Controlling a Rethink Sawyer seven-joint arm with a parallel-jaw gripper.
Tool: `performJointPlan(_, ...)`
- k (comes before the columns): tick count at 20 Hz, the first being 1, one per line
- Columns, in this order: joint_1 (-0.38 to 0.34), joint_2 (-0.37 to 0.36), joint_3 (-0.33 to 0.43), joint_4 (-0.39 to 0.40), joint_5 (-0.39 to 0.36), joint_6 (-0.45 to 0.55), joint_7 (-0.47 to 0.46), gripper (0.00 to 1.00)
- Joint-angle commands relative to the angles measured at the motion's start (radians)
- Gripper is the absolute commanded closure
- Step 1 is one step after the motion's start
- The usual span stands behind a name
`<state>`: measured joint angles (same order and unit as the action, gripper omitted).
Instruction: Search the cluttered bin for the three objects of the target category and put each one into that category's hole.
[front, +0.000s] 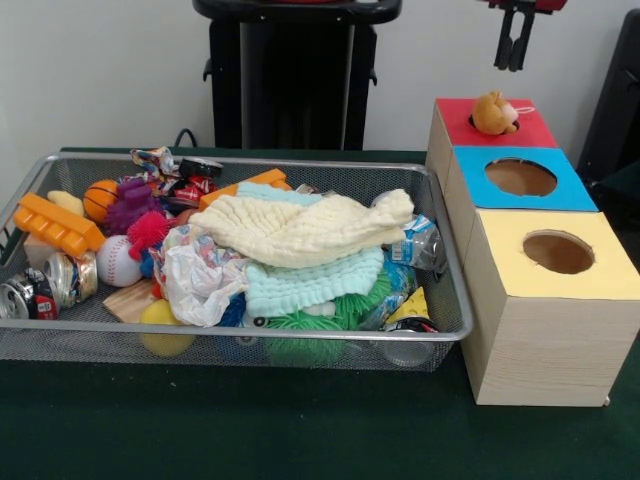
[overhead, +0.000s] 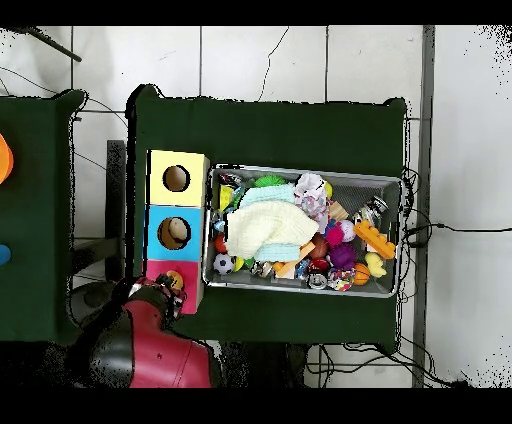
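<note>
Pincer (front: 514, 45) closed above plush toy (front: 494, 113).

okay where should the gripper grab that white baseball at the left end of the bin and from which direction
Probably from straight above, closing across the widest part of the baseball. It is round, so any pair of opposite sides serves, and its top looks exposed. Sideways approaches look blocked: the cans and the pink spiky ball crowd it.

No text, label, brand or number can be read: the cans (front: 45, 288) at the bin's (front: 300, 342) near left corner bear red-and-black printing too small to make out.
</note>
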<state>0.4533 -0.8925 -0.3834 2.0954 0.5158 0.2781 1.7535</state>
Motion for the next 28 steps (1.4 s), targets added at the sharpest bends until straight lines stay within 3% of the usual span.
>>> performJointPlan(1, -0.015, 0.003, 0.010, -0.046, -0.103, 0.184, 0.116, 1.00)
performJointPlan(16, -0.044, 0.006, 0.060, -0.002, -0.120, 0.109, 0.139, 1.00)
performJointPlan(28, -0.053, 0.100, 0.122, 0.021, -0.107, -0.038, 0.177, 1.00)
